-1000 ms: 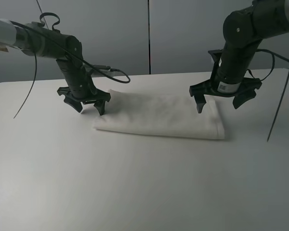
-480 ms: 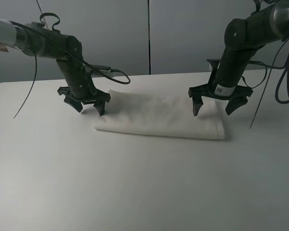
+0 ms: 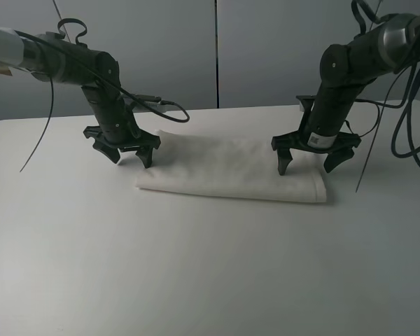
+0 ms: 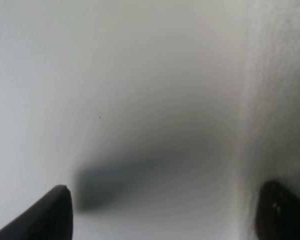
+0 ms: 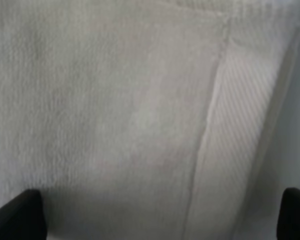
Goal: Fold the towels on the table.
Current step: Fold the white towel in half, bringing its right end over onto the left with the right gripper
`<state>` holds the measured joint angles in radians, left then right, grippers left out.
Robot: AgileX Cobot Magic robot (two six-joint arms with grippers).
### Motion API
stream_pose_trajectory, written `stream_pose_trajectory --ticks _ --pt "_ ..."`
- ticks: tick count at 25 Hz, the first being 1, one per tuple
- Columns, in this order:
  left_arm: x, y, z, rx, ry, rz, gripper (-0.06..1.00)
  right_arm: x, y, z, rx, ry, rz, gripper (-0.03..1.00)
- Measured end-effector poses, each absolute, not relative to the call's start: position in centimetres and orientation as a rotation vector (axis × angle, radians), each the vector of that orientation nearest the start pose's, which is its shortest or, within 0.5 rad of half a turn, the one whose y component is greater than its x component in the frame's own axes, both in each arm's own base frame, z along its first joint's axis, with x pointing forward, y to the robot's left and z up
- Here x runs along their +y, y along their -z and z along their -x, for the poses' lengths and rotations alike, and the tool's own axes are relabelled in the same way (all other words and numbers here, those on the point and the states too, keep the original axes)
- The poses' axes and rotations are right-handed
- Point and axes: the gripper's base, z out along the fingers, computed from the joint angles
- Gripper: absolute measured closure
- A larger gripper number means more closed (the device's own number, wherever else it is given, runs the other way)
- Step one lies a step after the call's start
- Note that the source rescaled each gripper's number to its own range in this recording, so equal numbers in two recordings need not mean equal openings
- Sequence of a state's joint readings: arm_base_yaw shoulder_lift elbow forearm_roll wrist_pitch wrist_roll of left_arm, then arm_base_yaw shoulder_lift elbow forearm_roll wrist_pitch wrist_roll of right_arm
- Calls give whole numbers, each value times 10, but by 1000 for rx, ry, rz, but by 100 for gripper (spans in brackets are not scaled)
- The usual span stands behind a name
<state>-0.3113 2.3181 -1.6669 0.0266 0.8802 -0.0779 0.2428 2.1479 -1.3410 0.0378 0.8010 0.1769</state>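
Note:
A white towel [image 3: 231, 166] lies folded in a long flat band across the middle of the white table [image 3: 196, 273]. My left gripper [image 3: 128, 154] is open and empty, low at the towel's left end, with one finger [image 3: 146, 155] over the towel's edge. In the left wrist view the towel [image 4: 280, 100] runs along one side of bare tabletop. My right gripper [image 3: 309, 162] is open and empty, low over the towel's right end. The right wrist view shows the terry cloth [image 5: 100, 110] and its hemmed border band [image 5: 240, 130] close below.
Black cables [image 3: 406, 105] hang from the right arm down to the table's right side. A cable [image 3: 161, 106] loops behind the left arm. A grey wall panel [image 3: 217, 49] stands behind the table's far edge.
My right gripper has moved a little to the left and down over the towel's right end, staying open. The left gripper and the towel have not moved.

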Motion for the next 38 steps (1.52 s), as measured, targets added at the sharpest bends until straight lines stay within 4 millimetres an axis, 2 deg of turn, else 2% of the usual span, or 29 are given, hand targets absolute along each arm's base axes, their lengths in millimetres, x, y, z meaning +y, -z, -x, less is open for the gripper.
stream_pose_trajectory --ticks 7,9,11,16,17,32,35,38 --pt "-137 -98 -434 2992 -4 -380 0 98 -93 -383 3103 -57 79 -3" --pt "-137 -98 -434 2992 -4 -380 0 98 -93 -383 3104 -59 80 4" --pt "-137 -98 -434 2994 -4 -380 0 98 -93 -383 3105 -67 73 21" --pt "-137 -98 -433 3000 -6 -381 0 102 -93 -382 3110 -131 83 86" --pt "-137 -98 -433 3001 -7 -381 0 103 -93 -382 3109 -146 89 96" --pt "-137 -98 -432 3008 -7 -380 0 104 -96 -379 3105 -173 186 96" --pt "-137 -98 -432 3009 -7 -380 0 104 -109 -377 3099 -182 190 96" --pt "-137 -98 -432 3009 -7 -380 0 104 -133 -374 3068 -206 192 96"
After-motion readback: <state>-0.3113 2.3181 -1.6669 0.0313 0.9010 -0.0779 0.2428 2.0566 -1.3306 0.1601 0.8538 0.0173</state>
